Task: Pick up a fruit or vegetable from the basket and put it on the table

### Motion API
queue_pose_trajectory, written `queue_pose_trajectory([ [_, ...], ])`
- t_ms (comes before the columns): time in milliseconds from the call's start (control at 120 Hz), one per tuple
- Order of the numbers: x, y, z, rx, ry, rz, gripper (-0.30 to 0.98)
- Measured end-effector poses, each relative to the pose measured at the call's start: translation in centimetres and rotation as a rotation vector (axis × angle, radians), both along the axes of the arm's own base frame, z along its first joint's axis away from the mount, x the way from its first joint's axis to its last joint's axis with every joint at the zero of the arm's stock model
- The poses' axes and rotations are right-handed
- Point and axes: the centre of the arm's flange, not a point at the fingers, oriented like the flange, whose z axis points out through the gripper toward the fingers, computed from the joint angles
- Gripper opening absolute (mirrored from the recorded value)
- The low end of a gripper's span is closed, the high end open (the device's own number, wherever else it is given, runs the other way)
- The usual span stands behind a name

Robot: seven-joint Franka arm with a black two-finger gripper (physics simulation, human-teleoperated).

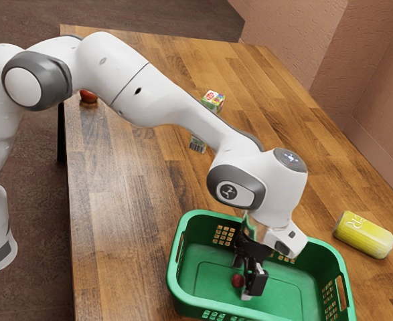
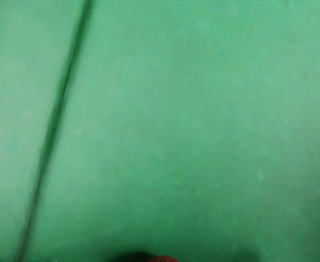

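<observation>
My gripper (image 1: 245, 279) reaches down inside the green basket (image 1: 173, 271), low over its floor. A small, dark red round fruit (image 1: 238, 281) is right at the gripper's lower end, partly covered by it; whether it is gripped cannot be made out. In the wrist view the top of the red fruit (image 2: 163, 258) peeks in at the lower edge, against the green basket floor (image 2: 176, 125).
A yellow can (image 1: 364, 235) lies beside the basket toward the exterior view's right. Farther back on the wooden table (image 1: 116, 221) are a colourful small box (image 1: 213, 101), another small patterned item (image 1: 197, 144) and a red-orange fruit (image 1: 88, 96) near the arm.
</observation>
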Motion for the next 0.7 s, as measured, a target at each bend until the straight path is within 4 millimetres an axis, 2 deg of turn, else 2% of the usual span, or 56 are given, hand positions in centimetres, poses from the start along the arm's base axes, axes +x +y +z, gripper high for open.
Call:
queue_pose_trajectory([
  [333, 0.22, 0.09, -0.47, -0.011, 0.003, 0.018, 0.69],
  [700, 0.11, 0.07, 0.18, -0.017, -0.011, 0.023, 0.69],
])
